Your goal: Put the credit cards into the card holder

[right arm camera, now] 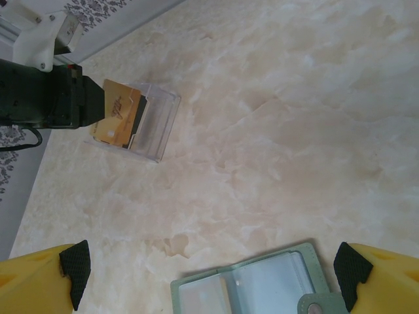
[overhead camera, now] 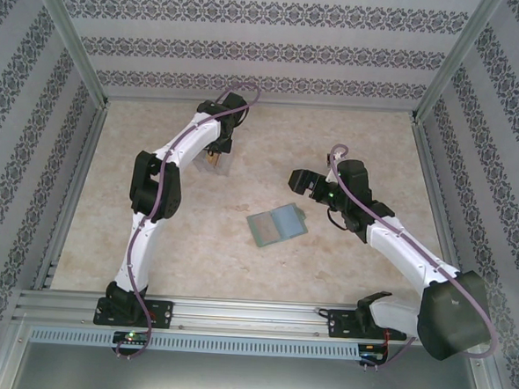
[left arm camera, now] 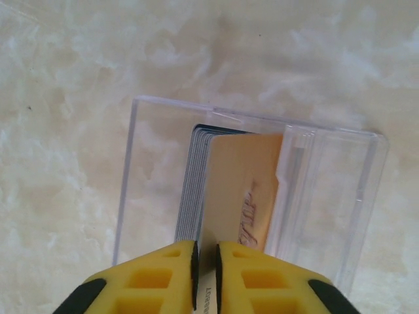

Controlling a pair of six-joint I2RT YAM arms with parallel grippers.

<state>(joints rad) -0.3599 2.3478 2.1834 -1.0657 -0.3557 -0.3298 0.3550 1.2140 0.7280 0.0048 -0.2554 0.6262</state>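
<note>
While the left claw (left arm camera: 204, 265) closes at the bottom of its wrist view, its yellow fingers stand almost together. Only a thin slit is left between them, and the near edge of the orange-yellow card (left arm camera: 243, 190) sits in that slit, so the claw looks pinched on that one card. The card stands on edge in the clear stand (left arm camera: 330, 196) at the centre of the frame, in front of a stack of paler cards (left arm camera: 188, 190) to its left. Standing them upright leaves their edges exposed for a pinch from above, and the front card leans a little off the stack, which probably helps it come away alone.

In the top view the stand is in the upper centre-left of the worktop (overhead camera: 194, 261), and the card holder (overhead camera: 276, 225) lies well apart from it near the middle. It is spread open like a book with its clear pockets facing up, a sensible pose for sliding a card in.

The right claw (right arm camera: 211, 273) is spread as wide as it goes and holds nothing. It hangs over the open holder at the bottom of its wrist view, likely placed to steady the holder.
</note>
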